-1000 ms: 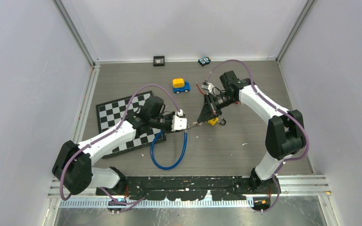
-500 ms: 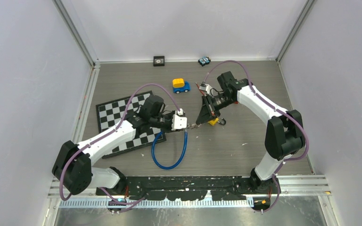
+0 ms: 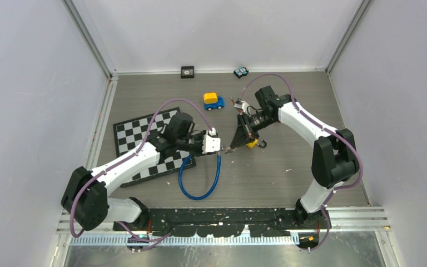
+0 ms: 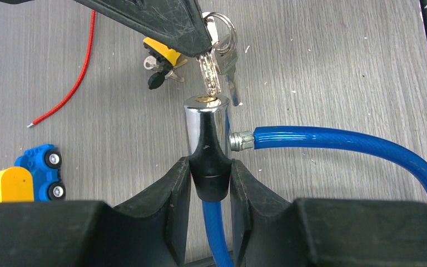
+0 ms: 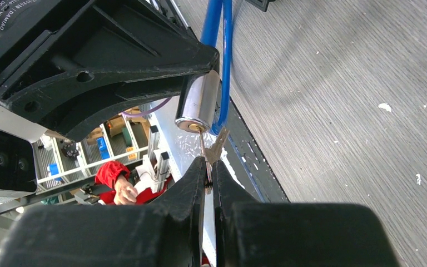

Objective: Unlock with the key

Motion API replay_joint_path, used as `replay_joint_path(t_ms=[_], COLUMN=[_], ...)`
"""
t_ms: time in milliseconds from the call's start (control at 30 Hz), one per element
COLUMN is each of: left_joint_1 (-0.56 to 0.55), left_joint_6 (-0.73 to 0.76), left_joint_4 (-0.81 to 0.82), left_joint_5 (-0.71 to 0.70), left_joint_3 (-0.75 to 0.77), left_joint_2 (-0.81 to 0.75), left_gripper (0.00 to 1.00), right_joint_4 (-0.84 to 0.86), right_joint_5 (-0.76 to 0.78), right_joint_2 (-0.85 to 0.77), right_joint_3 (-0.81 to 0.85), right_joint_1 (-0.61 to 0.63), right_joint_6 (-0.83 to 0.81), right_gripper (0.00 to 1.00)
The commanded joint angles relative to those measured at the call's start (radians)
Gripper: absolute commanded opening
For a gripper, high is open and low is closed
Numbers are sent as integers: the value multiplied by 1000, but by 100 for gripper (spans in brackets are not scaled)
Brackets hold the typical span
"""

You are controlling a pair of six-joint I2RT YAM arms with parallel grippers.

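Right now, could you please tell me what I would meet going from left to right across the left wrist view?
The yellow-and-blue toy car → yellow padlock with keys in it → chrome lock cylinder → blue cable.

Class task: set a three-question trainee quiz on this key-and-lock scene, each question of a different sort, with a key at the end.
1. True or false: the left gripper is shut on the chrome lock cylinder.
2. Where is the tip of the key held by the right gripper? A) far from the cylinder B) at the cylinder's keyhole C) against the cable
3. Fill in: the cable's colour is ____.
Key: 1 true; 2 B; 3 blue.
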Motion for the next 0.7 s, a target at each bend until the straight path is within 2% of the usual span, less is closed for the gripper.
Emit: replay_joint_path(t_ms=[0, 667], left_joint_1=[4, 1], left_joint_6=[-13, 22], left_joint_4=[52, 47], left_joint_5=[18, 69], left_joint_3=[32, -5], left_joint_2=[-39, -47], left_gripper=[0, 0], right_joint_4=[17, 19], right_joint_5=[-18, -5], right_joint_2=[-5, 0], right_joint_3=[5, 18], right_joint_1=[8, 9], right_joint_6=[14, 19], right_gripper=[0, 0])
